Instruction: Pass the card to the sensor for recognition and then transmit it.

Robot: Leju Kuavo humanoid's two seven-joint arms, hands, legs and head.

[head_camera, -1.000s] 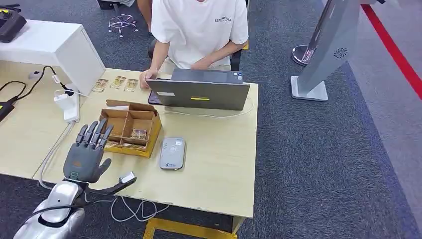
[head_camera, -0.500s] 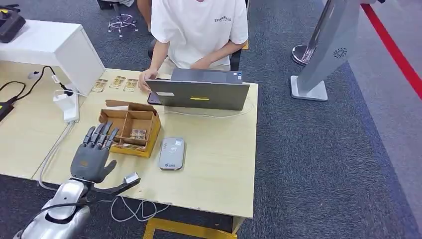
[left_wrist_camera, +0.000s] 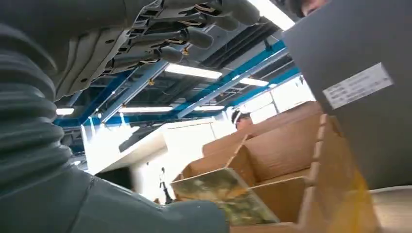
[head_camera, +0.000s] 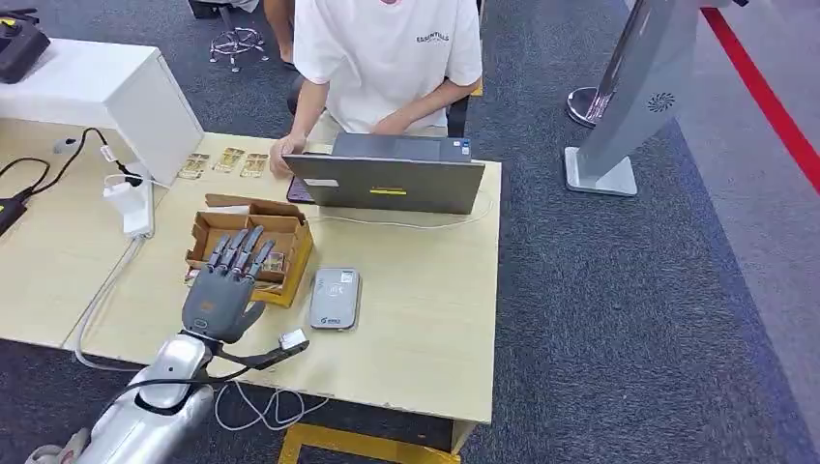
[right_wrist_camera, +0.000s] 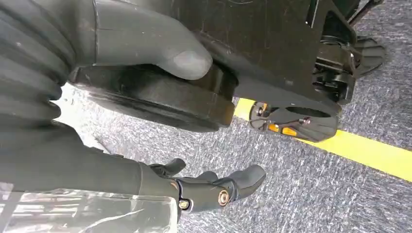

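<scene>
Head view: the left hand (head_camera: pixel 224 290) hovers flat over the near edge of the cardboard box (head_camera: pixel 253 246), fingers (head_camera: pixel 239 253) spread and stretched forward, holding nothing. The box is split into compartments and sits on the wooden surface (head_camera: pixel 425 319). A card (head_camera: pixel 272 261) lies inside it, just right of the fingers; in the left wrist view a card (left_wrist_camera: pixel 223 194) with a greenish printed face leans in the near compartment beside the thumb. The grey sensor (head_camera: pixel 336 297) lies flat on the surface just beside the box, on its right. 3 more cards (head_camera: pixel 225 162) lie in a row at the far edge, near the laptop (head_camera: pixel 387 179) where a person (head_camera: pixel 387 58) sits. Right wrist view shows the right hand (right_wrist_camera: pixel 194 187) hanging above carpet, fingers open, nothing in them.
</scene>
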